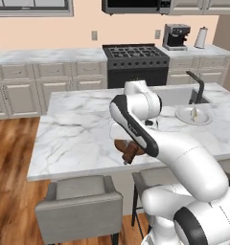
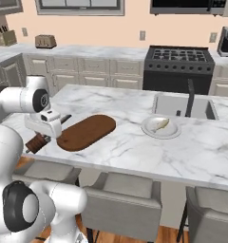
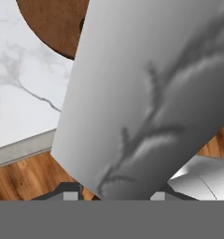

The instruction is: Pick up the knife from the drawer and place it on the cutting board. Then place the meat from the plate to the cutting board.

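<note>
knife with dark reddish-brown handle and grey blade: in the claw, handle sticking out at 7 o'clock | claw: partly closed, seems clamped on the knife | oval dark brown wooden cutting board: just beside, at 3 o'clock | pale meat piece: on round grey-white plate, well apart

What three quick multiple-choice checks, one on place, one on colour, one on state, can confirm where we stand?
1. Where is the meat?
A. on the plate
B. on the cutting board
C. in the sink

2. What colour is the knife handle?
A. white
B. reddish-brown
C. blue

3. What is the claw doing?
A. hanging open
B. shut on the knife
C. holding the plate

Answers: 1 A, the pale piece lies in the round dish beside the sink. 2 B, the handle juts out under the hand. 3 B, the knife sits gripped at the counter edge, short of the board.
</note>
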